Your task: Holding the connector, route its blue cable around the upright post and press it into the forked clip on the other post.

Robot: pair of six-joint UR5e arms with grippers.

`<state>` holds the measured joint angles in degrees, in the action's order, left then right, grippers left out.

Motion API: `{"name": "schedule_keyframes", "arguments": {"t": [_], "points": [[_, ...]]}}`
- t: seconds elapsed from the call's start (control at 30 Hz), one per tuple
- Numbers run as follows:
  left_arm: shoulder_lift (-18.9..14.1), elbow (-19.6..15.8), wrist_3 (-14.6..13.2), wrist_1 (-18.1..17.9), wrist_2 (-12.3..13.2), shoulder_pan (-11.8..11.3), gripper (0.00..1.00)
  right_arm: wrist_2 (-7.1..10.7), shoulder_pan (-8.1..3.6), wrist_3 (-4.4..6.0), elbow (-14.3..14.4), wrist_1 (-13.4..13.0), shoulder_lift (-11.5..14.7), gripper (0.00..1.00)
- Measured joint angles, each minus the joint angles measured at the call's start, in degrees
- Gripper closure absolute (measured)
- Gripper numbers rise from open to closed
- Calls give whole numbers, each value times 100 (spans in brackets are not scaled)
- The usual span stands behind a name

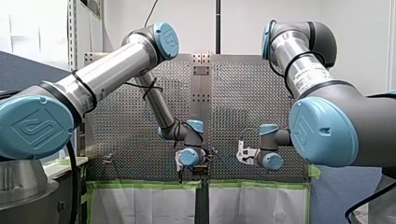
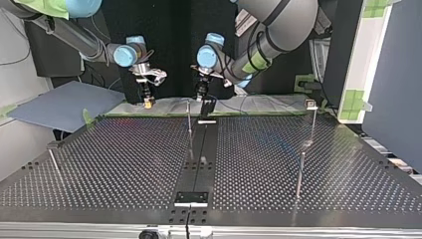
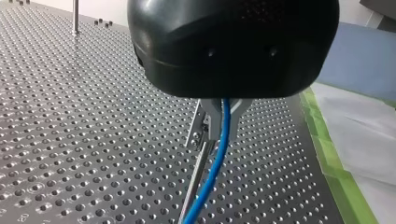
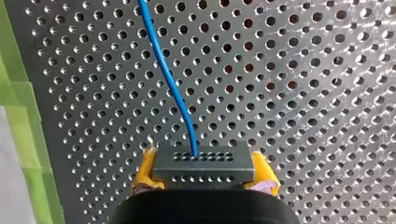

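Connector (image 4: 203, 164): clenched between the yellow pads (image 4: 145, 170) of my right pincer (image 4: 204, 173), over the perforated bench (image 4: 303, 93) near the green tape (image 4: 23, 121) at its edge. Blue cable (image 4: 168, 74) leaves the connector's face and runs ahead over the bench. My left pincer (image 3: 223, 123) is clenched on the cable, which hangs down from between its metal fingers (image 3: 208, 123). Top view: both pincers are at the bench's far edge, near each other but apart. A thin post (image 2: 189, 124) stands just in front of the left one. A second post (image 2: 300, 174) is well apart, at the view's right.
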<state>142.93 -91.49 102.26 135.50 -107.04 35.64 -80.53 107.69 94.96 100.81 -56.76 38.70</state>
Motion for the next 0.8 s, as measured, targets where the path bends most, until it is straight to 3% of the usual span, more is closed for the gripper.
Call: {"name": "schedule_keyframes", "arguments": {"t": [0.4,0.8], "points": [[3,36,140,13,148,-67,93,1,-26,30,-130,82,-14,100],[6,79,518,10,219,-165,90,1,-21,0,-144,92,-30,100]]}}
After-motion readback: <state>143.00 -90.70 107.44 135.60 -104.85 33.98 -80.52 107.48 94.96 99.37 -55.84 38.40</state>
